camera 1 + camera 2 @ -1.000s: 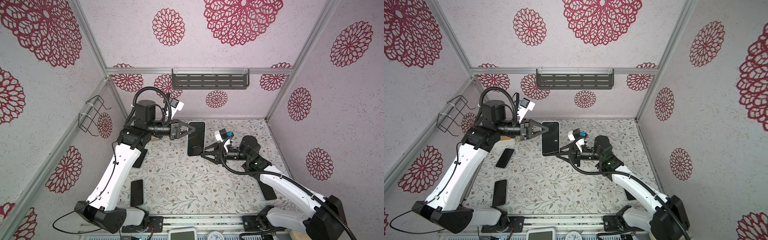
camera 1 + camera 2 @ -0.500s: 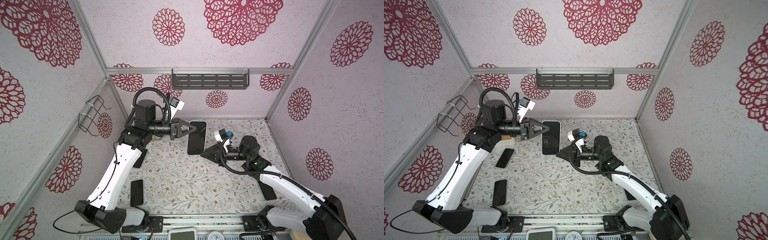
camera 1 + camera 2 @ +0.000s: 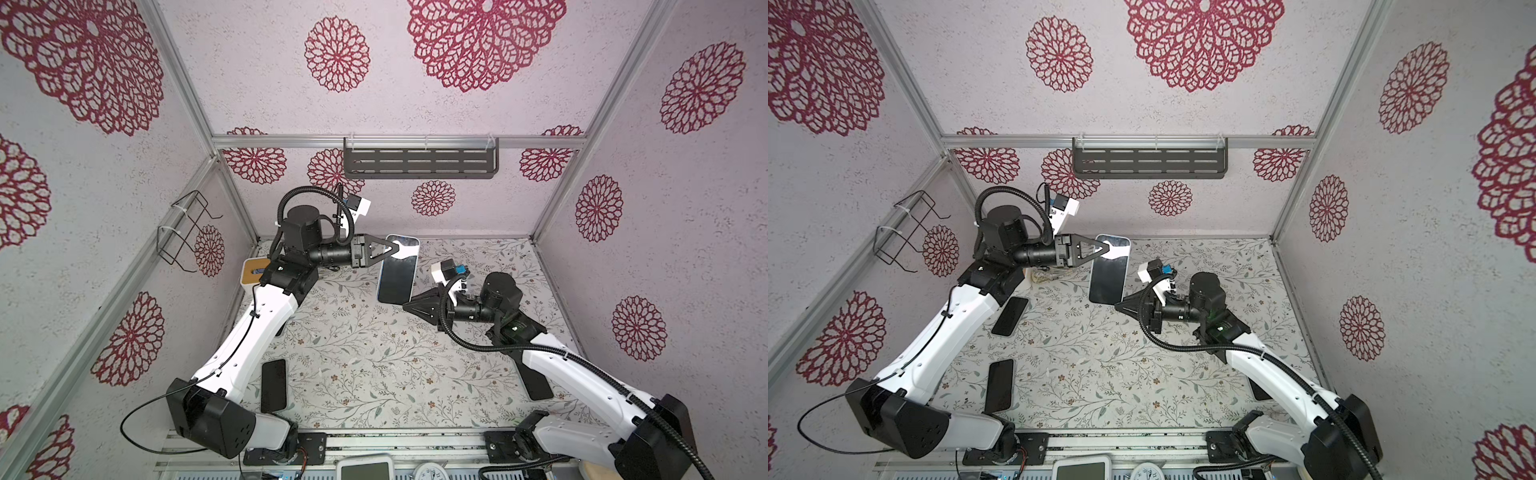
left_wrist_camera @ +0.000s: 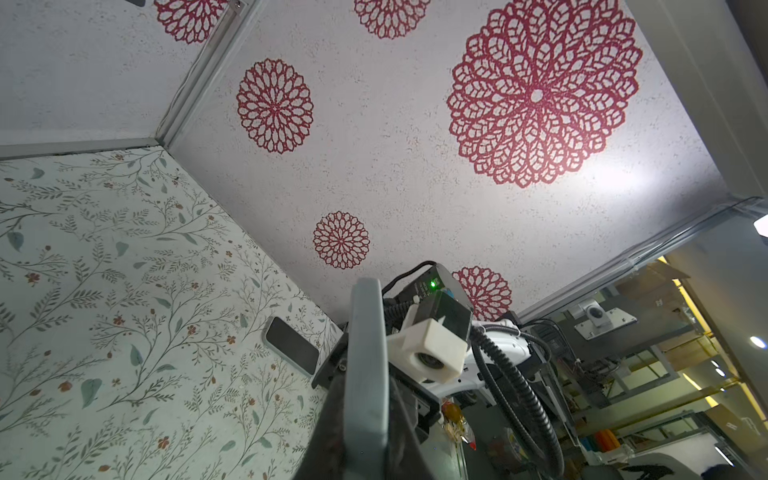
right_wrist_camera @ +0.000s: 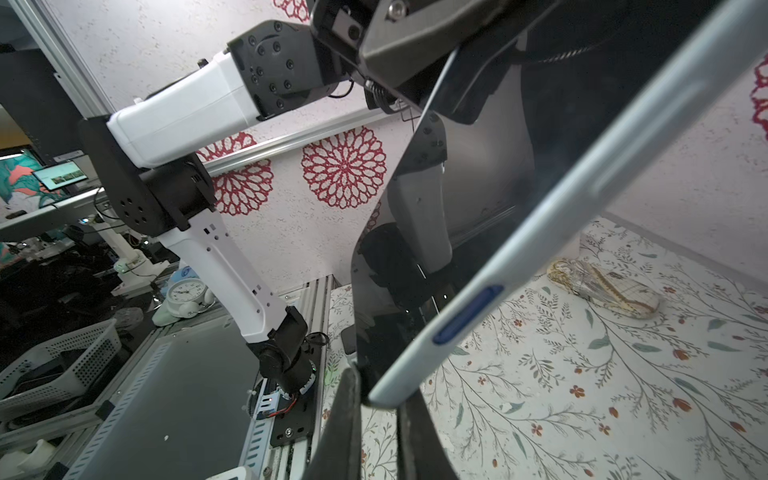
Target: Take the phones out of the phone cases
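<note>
Top views, phone: we see the phone [image 3: 397, 276] screen-up inside its pale phone case [image 5: 582, 199], lifted clear of the desk [image 3: 374, 353] and hanging above the middle of the desk's far edge.
Long axis: it runs roughly from the desk's far edge toward the near edge.
Left gripper [image 3: 395, 249]: it reaches in from the desk's left side and is clamped tight on the far end, with one finger lying across the screen.
Right gripper [image 3: 406, 305]: it comes in from the desk's right side to the near-end corner. The right wrist view shows a finger on each face of that corner, and we read it as pinched closed there.
Relation that matters: the two grips sit at opposite ends of the long axis, with the phone spanning the gap between them. Both touch it, so neither arm is nearer.
Our judgement: the corner grip is placed to peel the case lip while the far grip steadies. Each grip may be squeezing phone and case together, which would hold them shut.
Elsewhere: a dark handset [image 3: 273, 385] lies flat near the desk's near left corner, well apart.
</note>
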Controlling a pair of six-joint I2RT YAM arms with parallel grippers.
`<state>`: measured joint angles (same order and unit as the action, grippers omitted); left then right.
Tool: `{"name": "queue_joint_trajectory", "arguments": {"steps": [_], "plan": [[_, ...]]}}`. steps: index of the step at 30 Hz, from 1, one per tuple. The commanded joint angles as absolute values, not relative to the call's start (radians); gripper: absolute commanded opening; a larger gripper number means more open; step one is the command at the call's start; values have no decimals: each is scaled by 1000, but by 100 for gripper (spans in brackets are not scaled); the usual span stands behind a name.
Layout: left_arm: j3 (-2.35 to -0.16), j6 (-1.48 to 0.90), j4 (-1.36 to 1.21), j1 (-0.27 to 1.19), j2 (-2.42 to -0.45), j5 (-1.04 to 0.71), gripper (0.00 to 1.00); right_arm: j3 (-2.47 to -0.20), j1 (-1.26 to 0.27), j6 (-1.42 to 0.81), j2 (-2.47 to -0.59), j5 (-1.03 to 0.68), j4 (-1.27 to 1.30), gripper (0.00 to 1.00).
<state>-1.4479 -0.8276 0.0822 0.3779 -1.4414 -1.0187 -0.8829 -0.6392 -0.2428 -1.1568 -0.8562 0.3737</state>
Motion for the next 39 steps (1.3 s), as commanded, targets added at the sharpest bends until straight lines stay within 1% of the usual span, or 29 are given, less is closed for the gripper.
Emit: {"name": "queue_joint_trajectory", "arguments": {"steps": [1,7,13,16,17,20,23,26,28,31,35,39], "plan": [[-1398,-1054,-26,460,-1480,-928,0,-933,-661,-37,-1126,-777,499,0],[-1317,-1178,-172,485,-1496,-915,0,-891,-661,11,-1111,-655,593,0],[-1257,-1249,-281,499,-1496,-899,0,-836,-661,-24,-1095,-534,723,0],[-1230,-1282,-340,491,-1485,-893,0,-798,-661,-51,-1076,-511,745,0],[-1219,-1300,-367,484,-1478,-891,0,-777,-661,-73,-1065,-504,750,2],[-1177,-1357,-458,449,-1440,-868,0,-718,-660,-144,-1005,-443,706,27],[-1140,-1370,-494,421,-1387,-797,0,-667,-660,-248,-948,-375,664,45],[-1095,-1404,-542,396,-1345,-695,0,-619,-663,-417,-926,-370,708,60],[-1078,-1438,-594,402,-1342,-647,0,-606,-665,-529,-949,-391,764,67],[-1047,-1492,-683,418,-1352,-581,0,-618,-684,-631,-1004,-418,822,73],[-1031,-1508,-721,433,-1361,-534,0,-627,-722,-685,-1051,-429,892,75],[-1018,-1503,-740,443,-1365,-502,0,-647,-769,-680,-1088,-430,903,74]]}}
